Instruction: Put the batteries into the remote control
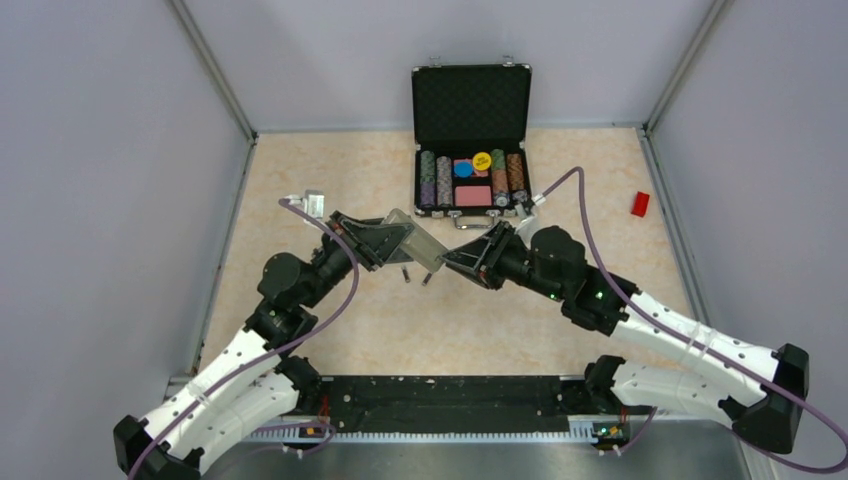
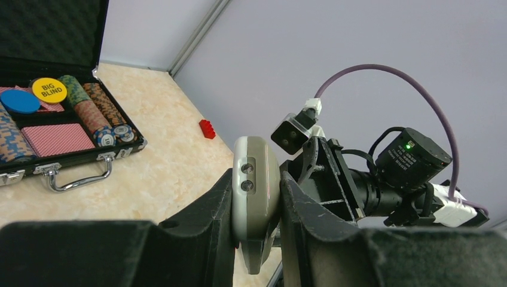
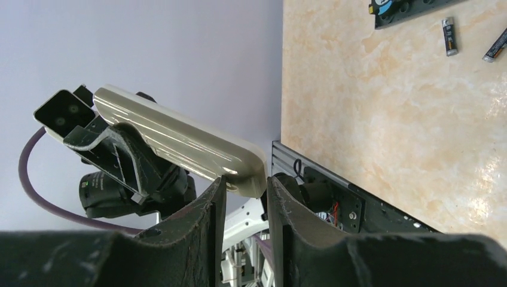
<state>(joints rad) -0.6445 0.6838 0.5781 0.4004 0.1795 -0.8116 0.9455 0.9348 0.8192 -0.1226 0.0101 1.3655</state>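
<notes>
The remote control [image 1: 418, 238] is held in the air over the middle of the table, grey back showing. My left gripper [image 1: 392, 240] is shut on its sides; in the left wrist view the remote [image 2: 257, 197] stands edge-on between the jaws of that gripper [image 2: 256, 174]. My right gripper [image 1: 455, 258] meets the remote's other end. In the right wrist view that end [image 3: 242, 173] fills the gap at the tips of the right gripper [image 3: 245, 179]. Two batteries [image 1: 405, 273] [image 1: 427, 278] lie on the table below, also in the right wrist view [image 3: 449, 36] [image 3: 495, 46].
An open black case of poker chips and cards [image 1: 470, 140] stands at the back centre, also in the left wrist view [image 2: 60, 155]. A small red brick [image 1: 640, 204] lies at the right. A black mat [image 1: 440, 400] runs along the near edge. Grey walls enclose the table.
</notes>
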